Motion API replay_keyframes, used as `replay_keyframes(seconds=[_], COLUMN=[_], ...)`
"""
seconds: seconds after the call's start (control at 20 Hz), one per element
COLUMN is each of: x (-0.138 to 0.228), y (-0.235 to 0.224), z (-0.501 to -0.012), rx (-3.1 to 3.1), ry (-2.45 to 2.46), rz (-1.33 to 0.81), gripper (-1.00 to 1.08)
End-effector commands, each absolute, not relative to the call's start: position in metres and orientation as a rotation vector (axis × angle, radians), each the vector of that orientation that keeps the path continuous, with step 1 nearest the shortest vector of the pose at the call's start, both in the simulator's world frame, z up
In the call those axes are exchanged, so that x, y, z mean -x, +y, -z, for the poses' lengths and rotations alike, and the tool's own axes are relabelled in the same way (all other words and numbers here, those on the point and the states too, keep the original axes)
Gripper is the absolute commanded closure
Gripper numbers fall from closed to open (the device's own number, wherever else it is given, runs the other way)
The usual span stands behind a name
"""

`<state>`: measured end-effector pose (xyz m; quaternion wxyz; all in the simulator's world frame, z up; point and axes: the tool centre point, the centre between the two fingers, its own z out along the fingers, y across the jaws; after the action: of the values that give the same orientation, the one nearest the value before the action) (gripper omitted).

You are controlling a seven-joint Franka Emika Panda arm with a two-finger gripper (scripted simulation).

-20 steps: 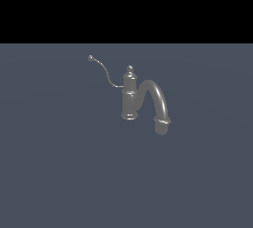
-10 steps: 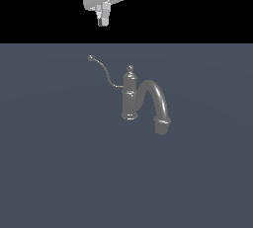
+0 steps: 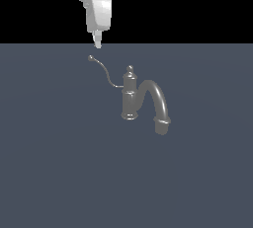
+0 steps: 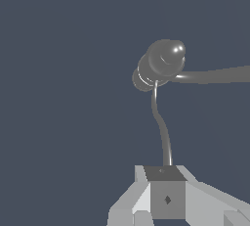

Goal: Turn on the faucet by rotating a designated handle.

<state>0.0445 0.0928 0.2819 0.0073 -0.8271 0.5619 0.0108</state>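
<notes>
- Lowered since half a second ago, the white two-fingered gripper [image 3: 97, 44] hangs above the ball tip; jaws look clenched, grasping nothing.
- Thin wiry S-curved grey handle [image 3: 105, 72]: best pushed sideways near its tip.
- Grey metallic faucet [image 3: 130, 97] stands mid-table beyond, spout away.

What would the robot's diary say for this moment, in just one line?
phase: approach | gripper: above handle tip, not touching | fingers: look together | faucet: untouched
</notes>
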Motion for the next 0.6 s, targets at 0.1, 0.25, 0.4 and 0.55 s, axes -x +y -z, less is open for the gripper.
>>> replay_keyframes(seconds=[0.1,0.25,0.4,0.55], x=[-0.056,-0.062,-0.065,-0.067], y=[0.102,0.107,0.11,0.112], z=[-0.262,-0.253,-0.246,-0.242], rx=[2.526,2.499,2.479,2.469], ry=[1.855,1.898,1.927,1.943], rz=[-0.018,-0.01,-0.004,-0.001], gripper=[1.08,1.08,1.08,1.08])
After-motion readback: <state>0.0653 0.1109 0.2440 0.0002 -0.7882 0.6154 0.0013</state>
